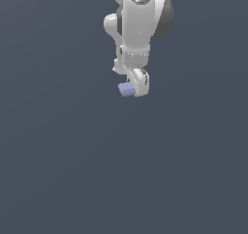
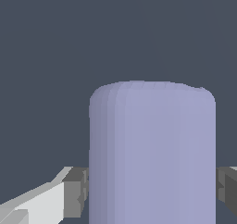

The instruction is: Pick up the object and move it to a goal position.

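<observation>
- Plain dark slate-grey ground (image 1: 63, 170) is filling both views, flat and unmarked.
- White Franka arm (image 1: 135, 30) is reaching down near the upper centre of the exterior view.
- White gripper (image 1: 134, 90) is clamping the small pale lavender-blue matte block (image 1: 126, 89); the block is sticking out toward the exterior view's left.
- Wrist view: grey finger pads (image 2: 76, 190) are pressing against both sides of the block (image 2: 152, 158), jaws narrowed to its width.

White rounded arm (image 1: 135, 27), dark grey joint band, grey cap on top; jaws with grey pads (image 2: 74, 193).
</observation>
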Controlling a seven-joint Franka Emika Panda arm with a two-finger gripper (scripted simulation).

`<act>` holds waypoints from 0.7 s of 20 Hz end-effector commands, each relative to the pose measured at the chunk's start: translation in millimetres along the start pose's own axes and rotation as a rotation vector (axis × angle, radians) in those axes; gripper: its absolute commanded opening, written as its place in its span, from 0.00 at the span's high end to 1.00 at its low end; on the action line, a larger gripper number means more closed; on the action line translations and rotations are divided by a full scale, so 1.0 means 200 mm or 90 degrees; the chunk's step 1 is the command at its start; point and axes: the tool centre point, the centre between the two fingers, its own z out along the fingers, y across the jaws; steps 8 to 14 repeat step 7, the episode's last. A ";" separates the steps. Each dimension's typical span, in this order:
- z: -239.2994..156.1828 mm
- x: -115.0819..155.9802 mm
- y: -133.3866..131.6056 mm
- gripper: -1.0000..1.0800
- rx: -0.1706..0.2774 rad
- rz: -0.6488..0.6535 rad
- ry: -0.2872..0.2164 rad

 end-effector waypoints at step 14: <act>-0.09 0.01 0.04 1.00 -0.001 -0.001 0.000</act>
